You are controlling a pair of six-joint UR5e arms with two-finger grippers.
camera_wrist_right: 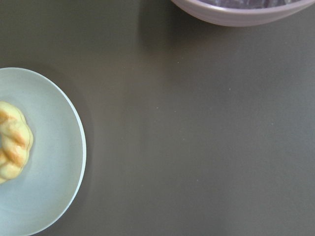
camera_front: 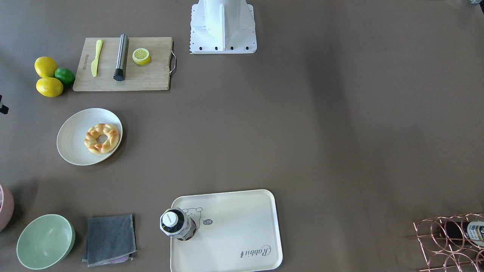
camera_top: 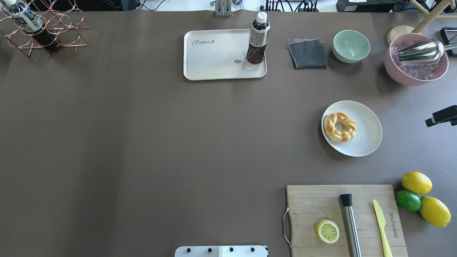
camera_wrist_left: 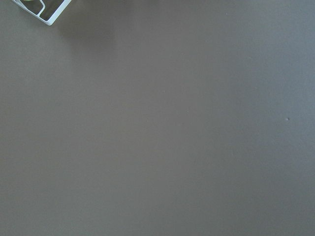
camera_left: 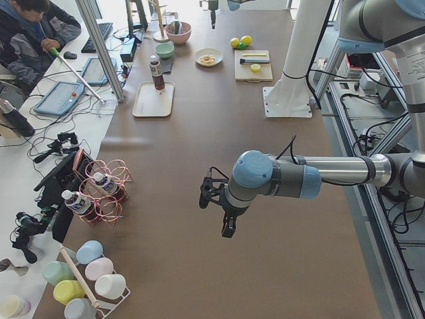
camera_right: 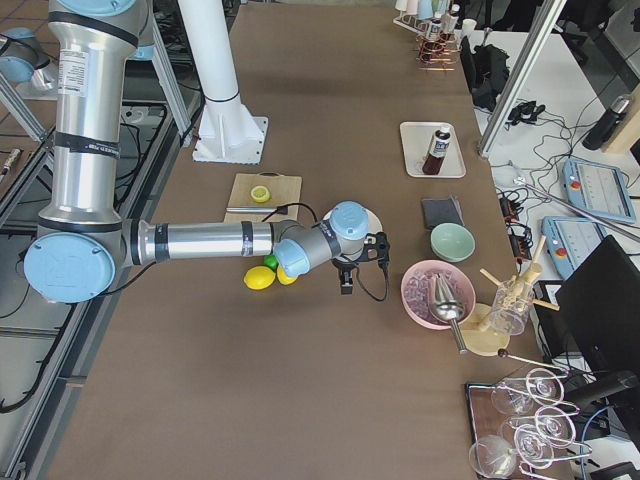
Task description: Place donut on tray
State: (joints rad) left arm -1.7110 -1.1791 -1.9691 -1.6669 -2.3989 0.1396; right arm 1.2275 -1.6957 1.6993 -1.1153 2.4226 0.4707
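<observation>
The donut [camera_top: 339, 126], a golden braided ring, lies on the left part of a round white plate [camera_top: 364, 139] on the table's right side; it also shows in the front view [camera_front: 101, 138] and at the left edge of the right wrist view [camera_wrist_right: 12, 147]. The cream tray [camera_top: 214, 57] with "Rabbit" script sits at the far middle, with a dark drink bottle [camera_top: 257, 39] standing on its corner. My right gripper [camera_top: 441, 116] hovers right of the plate, mostly out of frame; I cannot tell its state. My left gripper [camera_left: 214, 214] shows only in the left side view, far from both, and I cannot tell its state.
A wooden cutting board [camera_top: 314, 203] carries a lemon half [camera_top: 327, 231], a steel rod [camera_top: 350, 225] and a yellow knife [camera_top: 381, 223]. Lemons and a lime [camera_top: 408, 200] lie beside it. A grey cloth [camera_top: 307, 53], a green bowl [camera_top: 351, 45], a pink ice bowl [camera_top: 416, 59] and a copper rack [camera_top: 43, 28] line the far edge.
</observation>
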